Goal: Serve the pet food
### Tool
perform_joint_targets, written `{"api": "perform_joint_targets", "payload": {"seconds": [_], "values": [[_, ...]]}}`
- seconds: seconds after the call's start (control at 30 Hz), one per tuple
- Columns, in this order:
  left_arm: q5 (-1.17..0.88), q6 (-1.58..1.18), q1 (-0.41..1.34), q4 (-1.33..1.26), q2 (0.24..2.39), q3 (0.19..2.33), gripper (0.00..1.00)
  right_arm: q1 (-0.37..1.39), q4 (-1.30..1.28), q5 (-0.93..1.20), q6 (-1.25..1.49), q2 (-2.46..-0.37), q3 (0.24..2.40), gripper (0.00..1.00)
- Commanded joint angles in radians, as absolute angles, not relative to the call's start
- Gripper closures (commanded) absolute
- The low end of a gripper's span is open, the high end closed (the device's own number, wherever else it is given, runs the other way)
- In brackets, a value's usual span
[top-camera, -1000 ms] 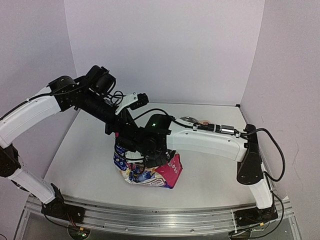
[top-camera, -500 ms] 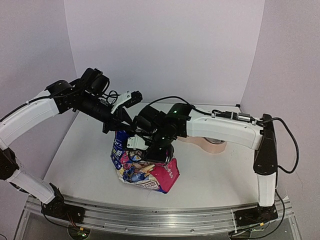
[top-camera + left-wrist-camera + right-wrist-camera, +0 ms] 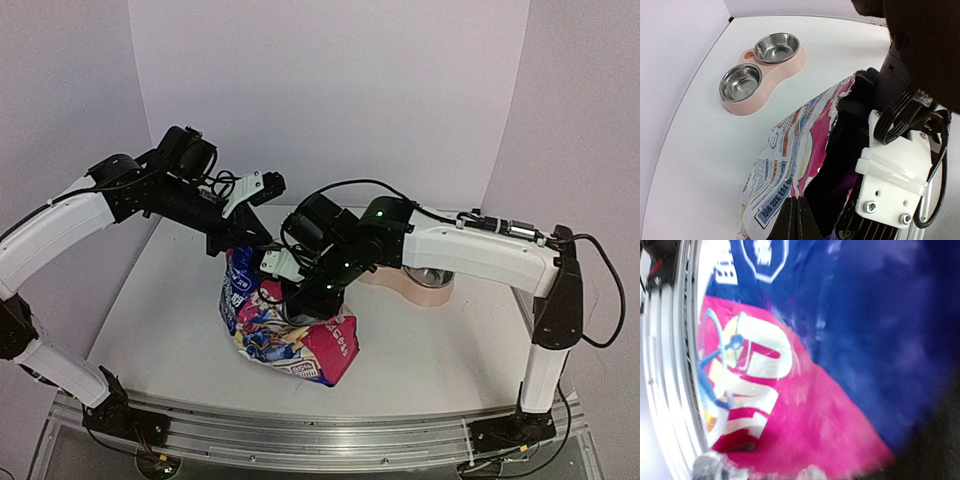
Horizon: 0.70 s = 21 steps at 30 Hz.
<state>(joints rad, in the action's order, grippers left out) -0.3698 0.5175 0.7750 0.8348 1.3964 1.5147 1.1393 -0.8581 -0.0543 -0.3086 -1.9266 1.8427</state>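
**Top external view: both grippers at the cat food pouch**

Top external view shows the cat food pouch (image 3: 290,335) standing crumpled on the white table (image 3: 160,300), near the front edge and about midway between the two arm bases. Its pink, blue and white faces are creased, and its top edge is drawn upward. The right gripper (image 3: 303,300) reaches over the pouch's printed face from the right. Its fingertips are hidden behind the gripper's own body, so I cannot tell how far apart they stand or whether they hold anything. The right wrist view gives only blurred pink and blue foil, close up. The pellets themselves are out of sight.

Just behind, the left gripper (image 3: 240,250) is pinched fully closed on the pouch's upper left edge, which rises to meet it. The left wrist view shows its dark fingers (image 3: 792,222) together at that torn rim. Farther back and to the right, well apart from the pouch, the pink double-bowl feeder (image 3: 790,67) lies flat with two steel bowls (image 3: 776,47).
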Motion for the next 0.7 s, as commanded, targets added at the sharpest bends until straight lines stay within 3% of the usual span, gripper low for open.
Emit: {"api": "perform_joint_targets", "payload": {"seconds": [0.0, 0.47, 0.67], "values": [[-0.227, 0.556, 0.756, 0.858, 1.396, 1.544, 1.0, 1.151, -0.955, -0.025, -0.135, -1.84, 1.883, 1.0], [-0.182, 0.621, 0.756, 0.862, 1.372, 1.535, 1.0, 1.191, -1.107, -0.193, 0.033, -1.761, 1.858, 1.0], [-0.243, 0.609, 0.766, 0.856, 1.387, 1.562, 1.0, 1.203, -1.066, -0.247, 0.018, -1.801, 1.982, 1.0]]}}
